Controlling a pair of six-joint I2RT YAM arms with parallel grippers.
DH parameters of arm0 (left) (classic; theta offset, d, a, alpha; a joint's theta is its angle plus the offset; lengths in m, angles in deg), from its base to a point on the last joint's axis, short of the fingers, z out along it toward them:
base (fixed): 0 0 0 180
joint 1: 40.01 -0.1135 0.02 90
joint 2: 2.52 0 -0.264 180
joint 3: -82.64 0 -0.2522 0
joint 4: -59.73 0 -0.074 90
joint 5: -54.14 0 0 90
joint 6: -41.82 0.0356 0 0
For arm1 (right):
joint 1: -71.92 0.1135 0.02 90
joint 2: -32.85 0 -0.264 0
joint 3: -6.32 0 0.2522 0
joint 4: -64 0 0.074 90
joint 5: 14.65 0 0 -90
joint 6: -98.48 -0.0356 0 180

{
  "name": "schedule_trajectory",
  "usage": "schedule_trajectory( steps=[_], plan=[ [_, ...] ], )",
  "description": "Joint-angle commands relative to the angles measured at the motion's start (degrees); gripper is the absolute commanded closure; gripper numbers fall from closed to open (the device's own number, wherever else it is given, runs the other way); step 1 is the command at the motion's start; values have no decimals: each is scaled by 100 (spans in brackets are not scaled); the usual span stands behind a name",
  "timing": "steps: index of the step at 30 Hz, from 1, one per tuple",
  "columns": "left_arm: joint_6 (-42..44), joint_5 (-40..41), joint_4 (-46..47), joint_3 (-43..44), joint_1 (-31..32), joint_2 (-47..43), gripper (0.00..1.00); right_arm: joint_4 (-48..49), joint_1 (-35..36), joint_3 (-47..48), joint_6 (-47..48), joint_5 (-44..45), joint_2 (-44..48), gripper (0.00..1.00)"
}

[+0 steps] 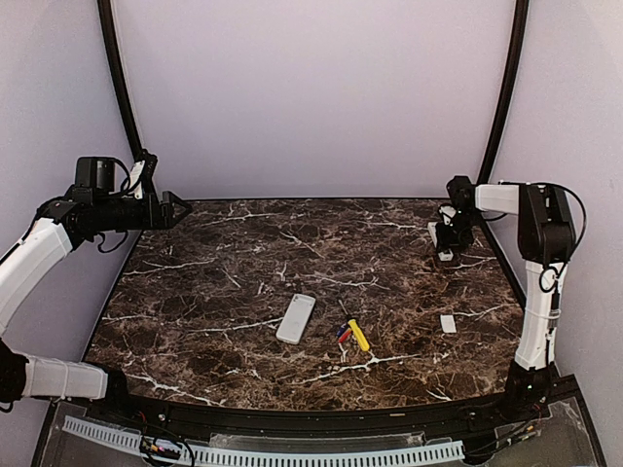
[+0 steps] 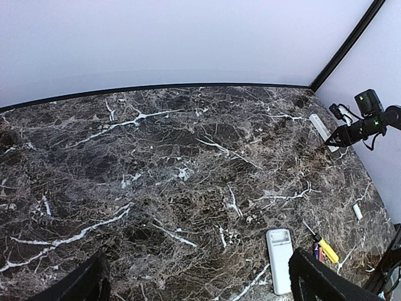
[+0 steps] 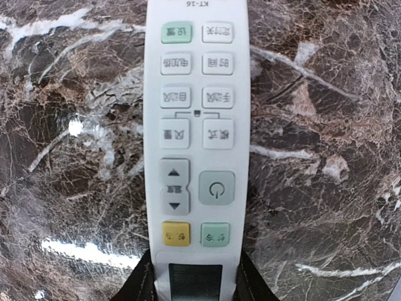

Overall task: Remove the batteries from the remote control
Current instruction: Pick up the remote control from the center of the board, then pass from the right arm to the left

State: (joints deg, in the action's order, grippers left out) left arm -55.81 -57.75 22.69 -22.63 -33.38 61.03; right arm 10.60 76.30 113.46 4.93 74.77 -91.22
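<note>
The right claw (image 3: 195, 283) grips the remote control (image 3: 195, 125) at its screen end, buttons up; we should turn it slowly to reach the battery side. The left claw (image 1: 178, 209) is released.

Red, blue batteries (image 1: 342, 334), lying loose (mid-table, together)

Top external: high behind the near edge, looking down over the whole surface (image 1: 195, 292). Left wrist: raised at left, oblique and wide across it; both views share the centre white phone. Right wrist: close, facing a keypad remote (image 3: 195, 125) squarely.
</note>
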Motion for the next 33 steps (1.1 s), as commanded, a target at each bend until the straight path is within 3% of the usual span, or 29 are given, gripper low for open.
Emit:
schedule_trajectory(
  steps=[1,5,10,19,28,33],
  plan=[
    [70,-19,-86,-76,-12,-75,1,-121,41,40,-35,-57,-50,83],
    [145,-272,-7,-119,-13,-111,5,-255,60,48,-111,-653,382,100],
    [377,-952,333,-350,170,-305,11,-361,347,-215,-312,-2008,1567,100],
    [1354,-1225,993,-909,2046,-834,12,-813,1483,-701,-667,-4117,3341,100],
    [2517,-267,1211,-681,3525,-558,16,-1599,3309,-809,-419,-5636,3512,100],
    [2530,49,1387,-909,3799,-229,16,-1826,4090,-725,-295,-6057,3143,100]
  ],
)
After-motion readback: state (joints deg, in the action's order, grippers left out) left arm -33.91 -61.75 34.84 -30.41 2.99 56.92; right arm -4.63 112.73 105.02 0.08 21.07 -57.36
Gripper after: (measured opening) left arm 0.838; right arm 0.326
